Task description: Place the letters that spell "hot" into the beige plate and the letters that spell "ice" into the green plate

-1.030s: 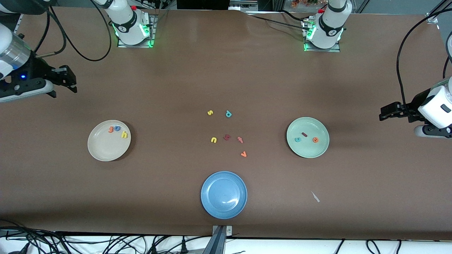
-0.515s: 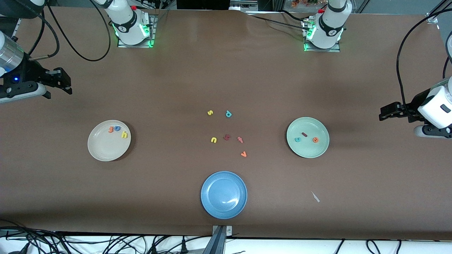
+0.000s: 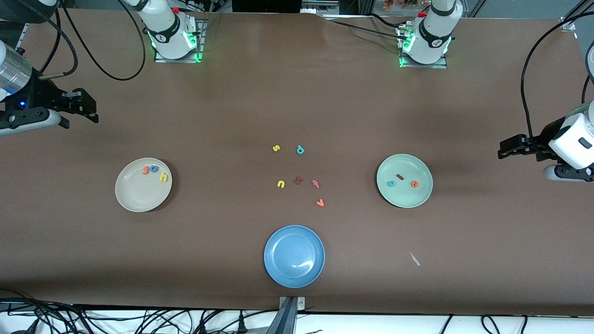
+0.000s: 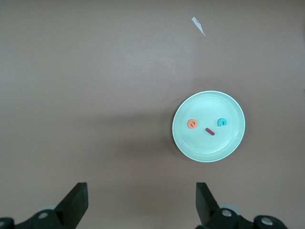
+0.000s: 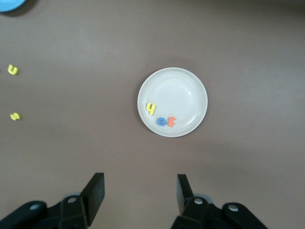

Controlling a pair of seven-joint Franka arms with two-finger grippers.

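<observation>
The beige plate [image 3: 139,197] holds a yellow "h" [image 3: 163,176], a blue "o" [image 3: 154,169] and an orange "t" [image 3: 145,170]. The right wrist view shows that beige plate [image 5: 176,90] too. In the green plate [image 3: 408,198] lie a dark red "i" [image 3: 400,176], a teal "c" [image 3: 391,183] and an orange "e" [image 3: 414,184]. The left wrist view also takes in the green plate [image 4: 209,149]. My right gripper [image 3: 89,107] hangs open and empty over bare table at the right arm's end. My left gripper [image 3: 503,151] hangs open and empty at the left arm's end.
A blue plate [image 3: 278,241] sits near the front edge. Loose letters lie mid-table: yellow "s" [image 3: 276,148], teal "p" [image 3: 300,150], yellow "u" [image 3: 280,184], a dark red angular letter [image 3: 298,180], pinkish "t" [image 3: 316,183], orange "v" [image 3: 320,202]. A white scrap [image 3: 414,259] lies nearer the camera than the green plate.
The right arm has drawn back a little toward its end of the table and its jaws have spread slightly wider. The left arm and all letters have stayed put.
</observation>
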